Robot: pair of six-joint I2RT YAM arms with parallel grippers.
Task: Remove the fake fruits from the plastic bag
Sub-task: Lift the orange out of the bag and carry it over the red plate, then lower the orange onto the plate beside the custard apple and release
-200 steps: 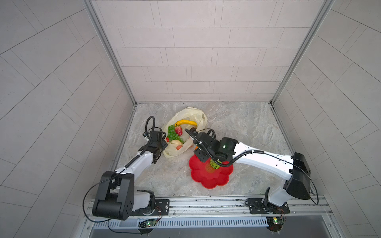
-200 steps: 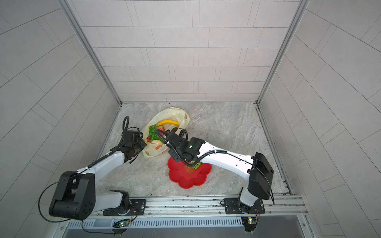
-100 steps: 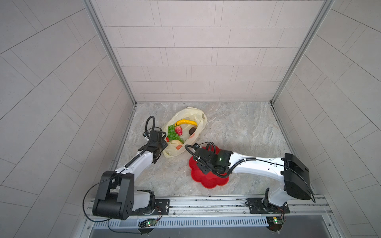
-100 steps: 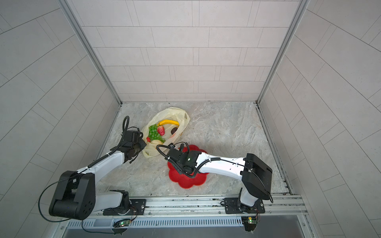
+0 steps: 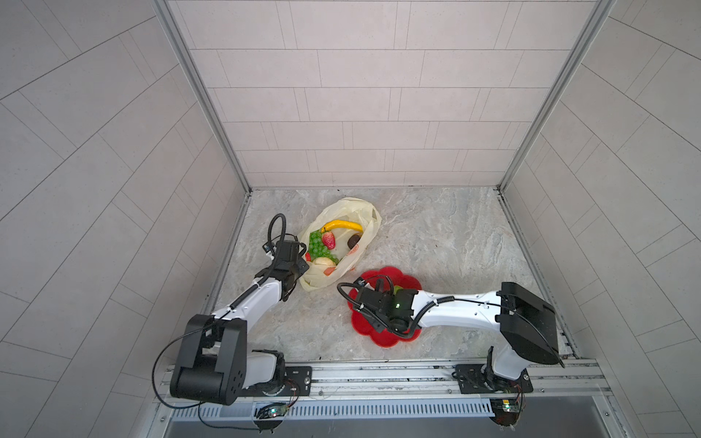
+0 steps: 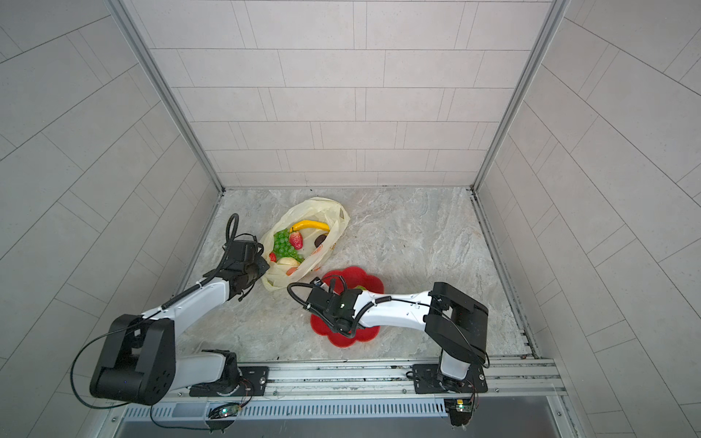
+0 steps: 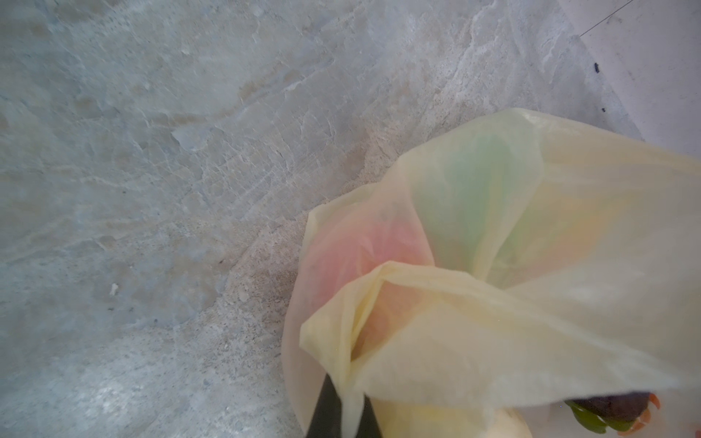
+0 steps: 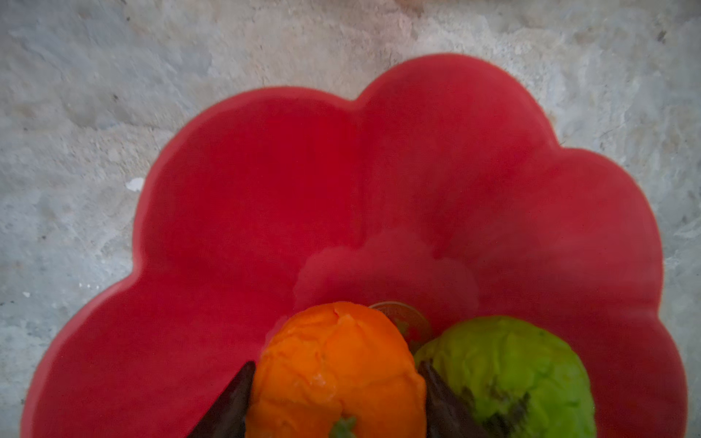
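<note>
The plastic bag (image 5: 366, 212) lies open near the back left in both top views, pale yellow (image 6: 335, 214). Inside it show a banana (image 5: 343, 225), green grapes (image 5: 316, 245), a strawberry (image 5: 329, 239), a dark brown fruit (image 5: 354, 239) and a cream one (image 5: 322, 261). My left gripper (image 7: 346, 413) is shut on a fold of the bag's near edge (image 7: 474, 341). My right gripper (image 8: 337, 379) is shut on the orange (image 8: 337, 356), low over the red plate (image 8: 303, 189). A green netted fruit (image 8: 508, 371) lies on the plate beside it.
The red flower-shaped plate (image 5: 383, 339) sits in front of the bag, mostly covered by my right wrist (image 5: 381, 303). The left side wall (image 5: 227, 242) runs close behind the left arm. Bare marble floor (image 5: 455, 242) stretches to the right.
My right arm has swung from beside the bag towards the front and come down over the plate with the orange. The left arm and the bag have stayed put.
</note>
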